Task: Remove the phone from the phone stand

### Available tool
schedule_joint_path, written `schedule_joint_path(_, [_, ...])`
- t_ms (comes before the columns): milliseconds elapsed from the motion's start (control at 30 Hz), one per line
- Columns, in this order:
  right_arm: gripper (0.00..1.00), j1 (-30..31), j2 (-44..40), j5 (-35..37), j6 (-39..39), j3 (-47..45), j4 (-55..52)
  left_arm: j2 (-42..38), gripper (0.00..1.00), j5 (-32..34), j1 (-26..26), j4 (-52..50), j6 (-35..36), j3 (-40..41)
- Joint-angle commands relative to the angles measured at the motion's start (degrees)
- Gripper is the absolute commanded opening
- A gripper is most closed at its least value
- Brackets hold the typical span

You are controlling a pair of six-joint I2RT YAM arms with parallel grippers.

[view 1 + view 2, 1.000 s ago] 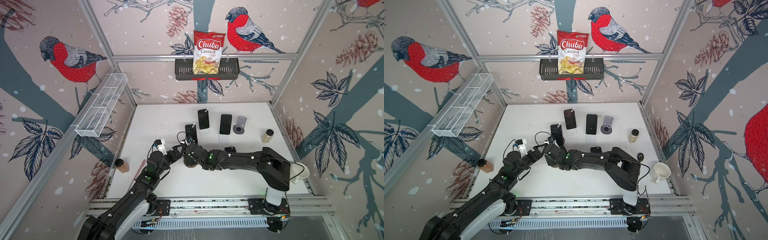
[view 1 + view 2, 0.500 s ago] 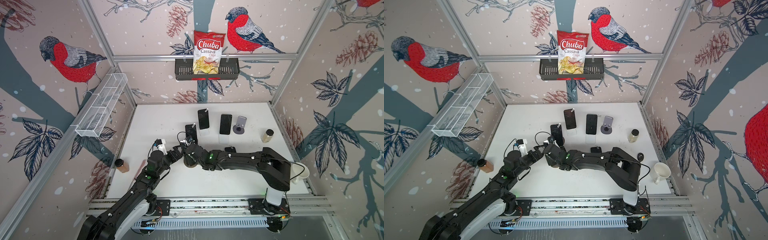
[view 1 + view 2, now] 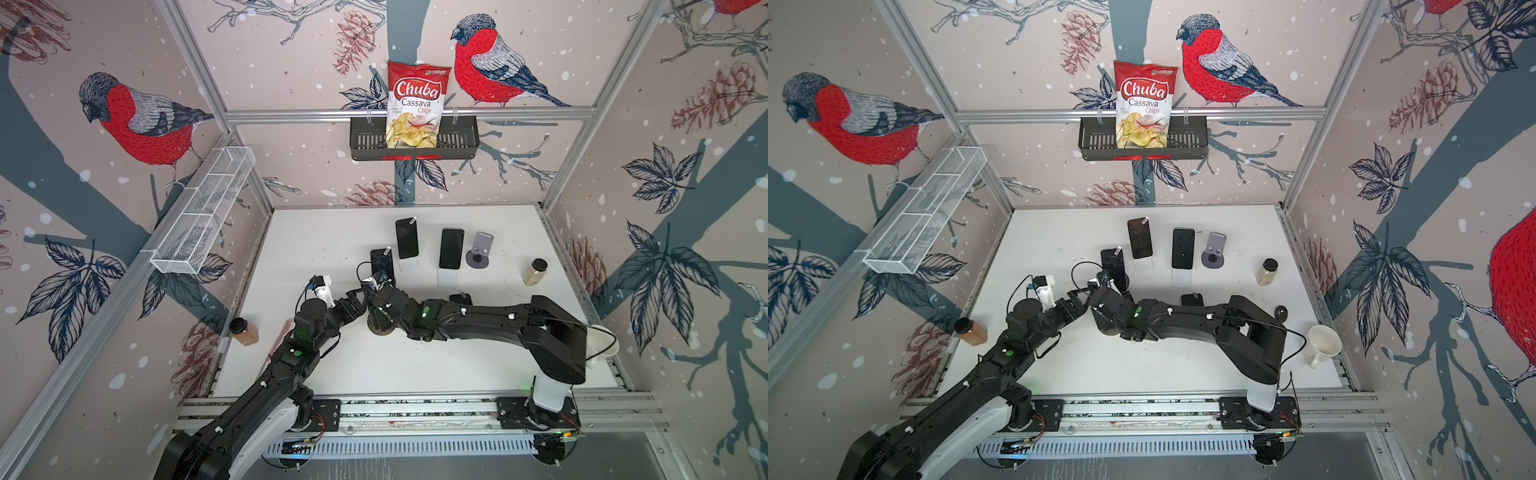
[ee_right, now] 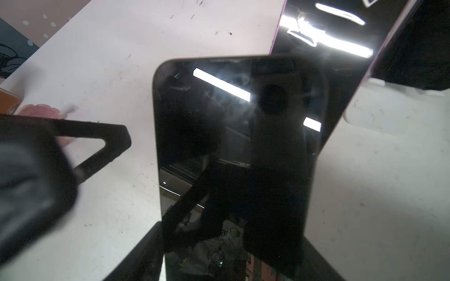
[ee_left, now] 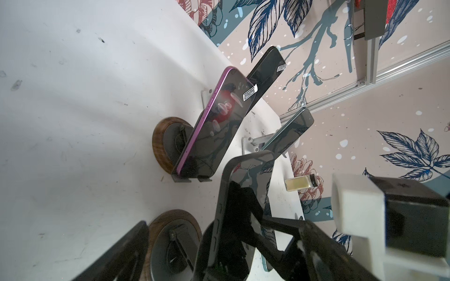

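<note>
— Fingers first: how do they stand?
— Right fingers point(image 4: 136, 262) are closed on the phone point(image 4: 238, 146), one at each long edge, with the dark screen facing their wrist camera. Left fingers point(image 4: 123, 136) are spread wide and hold nothing. They sit just beside the phone, with a strip of tabletop point(image 3: 332, 237) showing between.
— And the phone itself?
— It is upright over the phone stand point(image 5: 170, 216), the round wood-rimmed one near the middle. Its lower end is hidden behind the fingers, so I cannot tell whether it sits in the cradle.
— What about the containers?
— A black basket point(image 3: 457, 141) on the back wall holds a bag of cassava chips point(image 3: 415, 104), standing upright. One jar point(image 3: 243, 332) with amber contents sits at the left edge of the tabletop, and a pale-filled jar point(image 3: 534, 272) sits towards the right. Both have dark caps. A white mug point(image 3: 1325, 345) stands at the front right.
— Any other stands?
— A purple-edged phone point(image 5: 219, 121) leans in a second wooden stand just behind.
</note>
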State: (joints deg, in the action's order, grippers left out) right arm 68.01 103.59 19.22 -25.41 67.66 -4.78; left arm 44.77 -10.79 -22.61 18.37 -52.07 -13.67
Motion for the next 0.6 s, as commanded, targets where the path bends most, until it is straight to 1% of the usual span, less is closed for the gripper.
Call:
schedule_joint_path(0, [0.65, -0.4, -1.0, 1.7, 0.5, 0.0, 1.5, -0.1, 0.97, -1.4, 0.0, 0.0, 1.6, -1.2])
schedule_joint_path(333, [0.64, -2.6, -4.1, 1.5, 0.1, -2.5, 1.7, 1.3, 0.97, -4.2, 0.0, 0.9, 2.8, -2.9])
schedule_joint_path(567, [0.64, -4.6, -8.1, 1.8, -1.1, -6.3, 1.7, 3.2, 0.97, -5.3, -0.1, 2.2, 2.8, -3.2])
